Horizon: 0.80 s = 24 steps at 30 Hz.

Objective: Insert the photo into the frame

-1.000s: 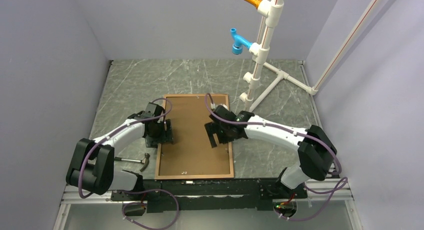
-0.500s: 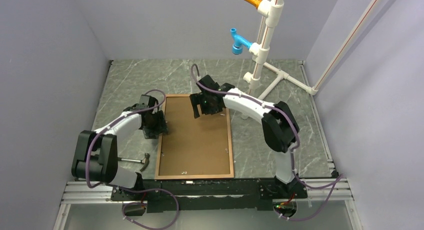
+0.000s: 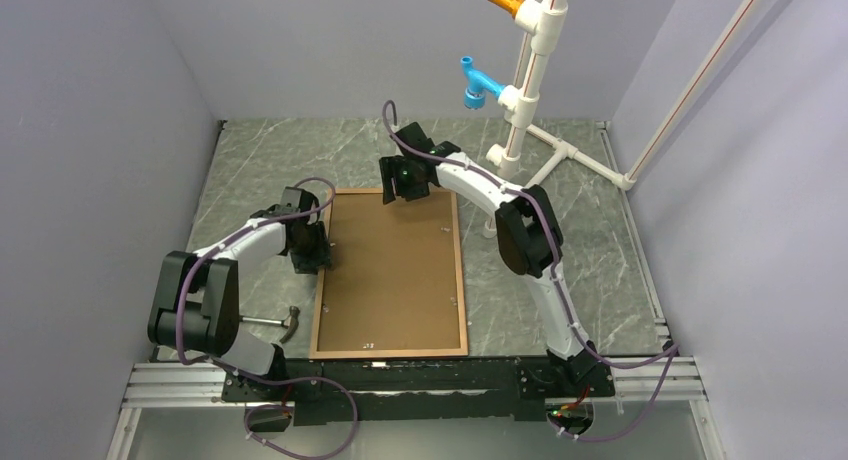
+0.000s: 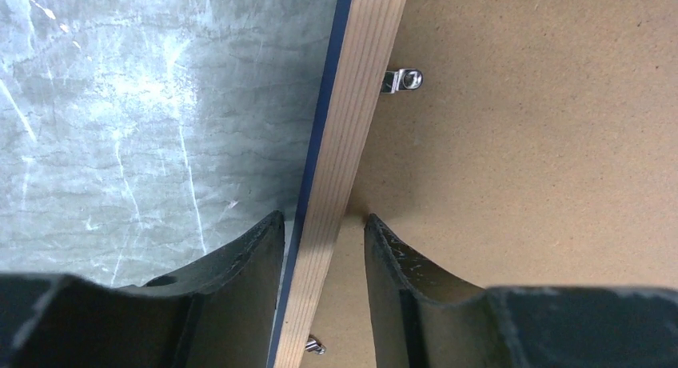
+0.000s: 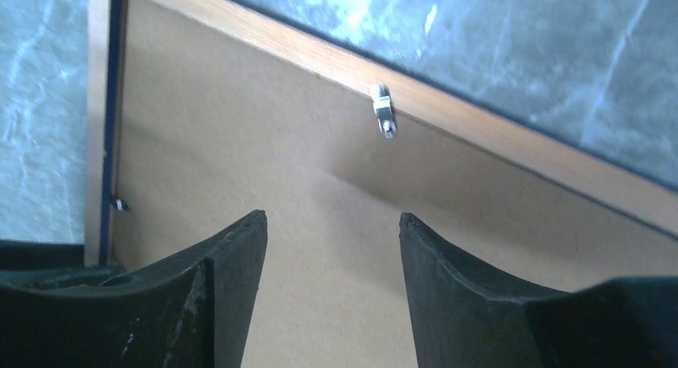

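Note:
The frame (image 3: 322,310) lies back up on the table with a brown backing board (image 3: 395,270) filling it. No photo shows in any view. My left gripper (image 3: 318,254) is at the frame's left rail. In the left wrist view it (image 4: 324,218) stands open astride the wooden rail (image 4: 352,120): one finger outside by the navy edge, the other over the board with a small gap. My right gripper (image 3: 403,190) hangs over the board's far end. In the right wrist view it (image 5: 332,216) is open, with nothing between its fingers above the board (image 5: 240,128).
A hammer (image 3: 270,322) lies on the marble table (image 3: 280,160) left of the frame's near corner. A white pipe stand (image 3: 520,110) with blue and orange fittings rises at the back right. Small metal clips (image 4: 404,80) (image 5: 384,112) sit along the rails' inner edges.
My right arm swung from the board's right middle to its far end. The left gripper moved slightly further along the left rail. Both pairs of jaws have narrowed.

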Available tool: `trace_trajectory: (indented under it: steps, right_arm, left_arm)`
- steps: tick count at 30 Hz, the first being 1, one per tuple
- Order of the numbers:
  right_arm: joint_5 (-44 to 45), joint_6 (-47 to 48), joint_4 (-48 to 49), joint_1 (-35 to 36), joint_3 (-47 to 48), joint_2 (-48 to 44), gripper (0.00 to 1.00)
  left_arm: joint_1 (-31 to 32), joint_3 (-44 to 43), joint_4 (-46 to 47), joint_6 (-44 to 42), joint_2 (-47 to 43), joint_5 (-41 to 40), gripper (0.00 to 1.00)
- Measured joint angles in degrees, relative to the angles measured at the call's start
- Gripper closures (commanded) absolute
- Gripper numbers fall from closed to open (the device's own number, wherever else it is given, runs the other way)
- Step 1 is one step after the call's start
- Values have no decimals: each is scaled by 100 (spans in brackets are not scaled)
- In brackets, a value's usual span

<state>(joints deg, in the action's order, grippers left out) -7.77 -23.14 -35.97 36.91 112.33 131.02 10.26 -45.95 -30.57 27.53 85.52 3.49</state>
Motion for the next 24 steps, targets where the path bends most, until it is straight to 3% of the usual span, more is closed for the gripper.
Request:
trace_trajectory:
  steps: [12,24]
  right_arm:
    - [-120,101,-48,-13,1237,942,38]
    - [-59,175,20,-144,1373,1078,37]
  left_arm:
    - [0,-15,11,-157,26,76,55]
    - [0,-59,-20,-256,59,76,55]
